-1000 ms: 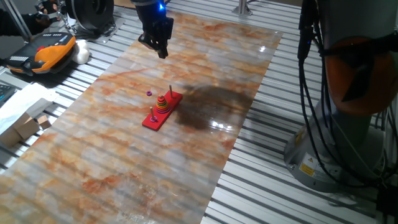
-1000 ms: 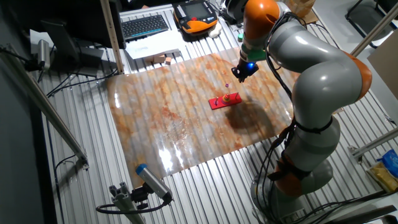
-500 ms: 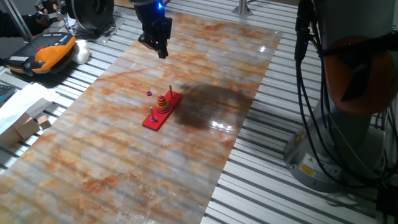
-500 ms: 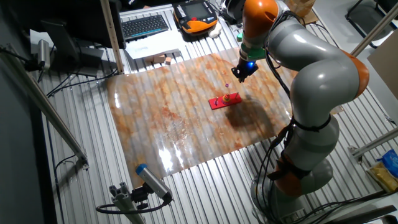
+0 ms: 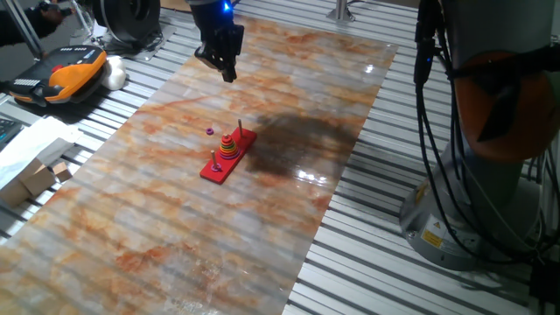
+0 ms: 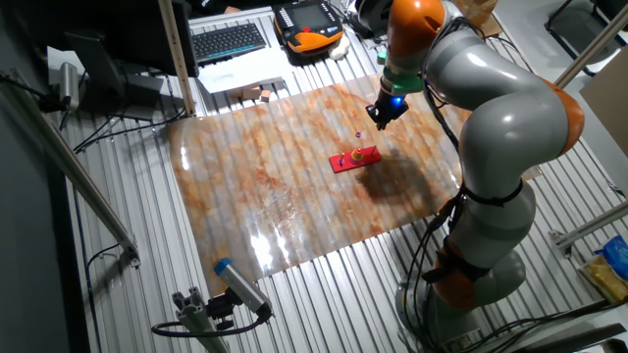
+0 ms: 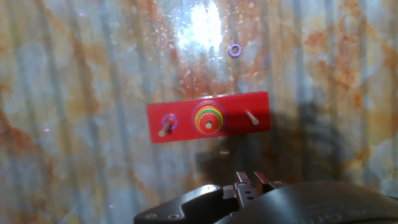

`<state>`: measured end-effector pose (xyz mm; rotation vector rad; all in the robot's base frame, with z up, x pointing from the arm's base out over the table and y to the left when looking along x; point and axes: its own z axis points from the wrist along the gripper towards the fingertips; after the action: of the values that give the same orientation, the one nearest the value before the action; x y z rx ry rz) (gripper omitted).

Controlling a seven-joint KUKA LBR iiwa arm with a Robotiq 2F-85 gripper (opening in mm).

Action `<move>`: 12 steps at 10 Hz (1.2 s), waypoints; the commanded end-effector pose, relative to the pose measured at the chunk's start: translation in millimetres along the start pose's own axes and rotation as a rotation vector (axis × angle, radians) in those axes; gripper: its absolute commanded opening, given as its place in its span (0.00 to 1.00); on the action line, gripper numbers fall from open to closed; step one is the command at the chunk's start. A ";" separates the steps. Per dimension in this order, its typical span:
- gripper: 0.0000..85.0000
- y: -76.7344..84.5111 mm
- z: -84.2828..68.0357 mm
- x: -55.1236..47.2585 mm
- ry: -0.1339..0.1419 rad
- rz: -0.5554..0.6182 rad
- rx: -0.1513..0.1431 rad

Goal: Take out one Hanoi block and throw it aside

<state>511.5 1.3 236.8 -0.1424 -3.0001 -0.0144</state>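
The long red base (image 5: 227,156) lies mid-table with a stack of coloured discs (image 5: 227,147) on its middle peg. In the hand view the small red ring (image 7: 209,123) tops that stack (image 7: 208,111) on the base (image 7: 249,102). A purple ring (image 7: 168,121) sits on the left peg and the right peg is bare. A loose purple ring (image 7: 234,50) lies on the table beyond the base (image 6: 354,158). My gripper (image 5: 227,72) hangs high above the table's far side, well away from the base, its fingers (image 7: 241,184) together and nothing between them. It also shows in the other fixed view (image 6: 376,120).
An orange-and-black pendant (image 5: 74,70) and wooden blocks (image 5: 39,178) lie off the marble top at the left. The robot's base and cables (image 5: 490,149) stand at the right. A keyboard (image 6: 228,41) sits behind the table.
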 end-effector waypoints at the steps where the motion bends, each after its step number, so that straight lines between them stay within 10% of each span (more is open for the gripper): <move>1: 0.20 0.0 0.2 -0.1 0.013 0.009 0.023; 4: 0.20 0.0 0.2 -0.1 -0.010 0.001 0.018; 6: 0.20 0.0 0.2 -0.1 -0.115 0.017 -0.019; 8: 0.20 0.0 0.2 -0.1 -0.085 0.002 0.046; 11: 0.20 0.0 0.2 -0.1 -0.063 0.029 0.003; 12: 0.40 2.5 1.7 -1.2 -0.083 0.051 0.015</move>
<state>513.4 5.2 233.7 -0.2297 -3.0805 0.0276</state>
